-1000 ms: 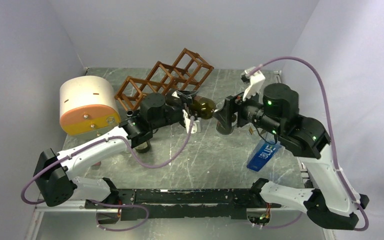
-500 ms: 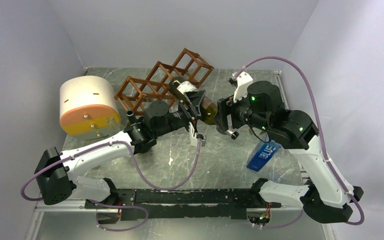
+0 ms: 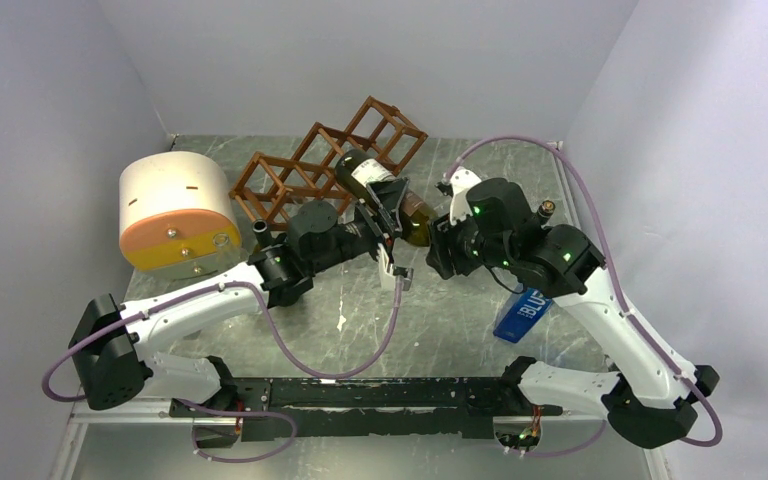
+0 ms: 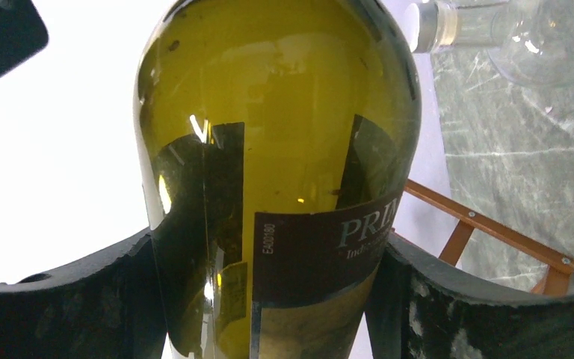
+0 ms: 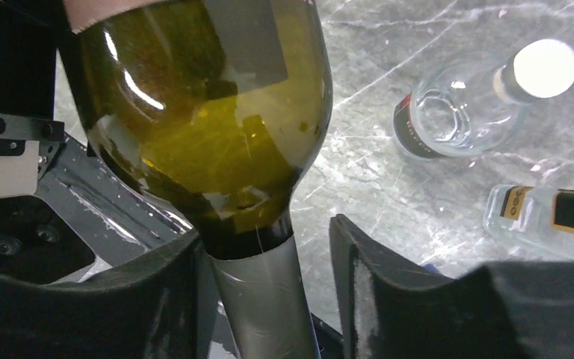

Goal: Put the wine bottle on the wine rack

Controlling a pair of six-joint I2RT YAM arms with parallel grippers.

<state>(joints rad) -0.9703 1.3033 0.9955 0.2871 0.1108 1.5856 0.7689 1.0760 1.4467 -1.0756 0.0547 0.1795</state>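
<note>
The wine bottle (image 3: 372, 182) is olive-green glass with a dark label. It hangs tilted in the air just in front of the reddish-brown wine rack (image 3: 328, 158), with its base toward the rack. My left gripper (image 3: 390, 215) is shut on the bottle's body (image 4: 276, 112), one finger on each side of the label. My right gripper (image 3: 438, 248) is open around the bottle's neck (image 5: 261, 299). Its left finger touches the neck and its right finger (image 5: 359, 254) stands apart from it. A bar of the rack shows in the left wrist view (image 4: 486, 230).
A cream-and-orange cylinder (image 3: 175, 210) lies at the left. A blue box (image 3: 525, 310) stands under the right arm. A clear glass bottle (image 5: 456, 112) and a small flat bottle (image 5: 545, 213) rest on the marble table (image 3: 460, 320). A small dark bottle (image 3: 260, 232) stands near the rack.
My left arm has lifted and turned the bottle so that its base points toward the rack. My right arm has swung in and lower, and its jaws have come around the neck.
</note>
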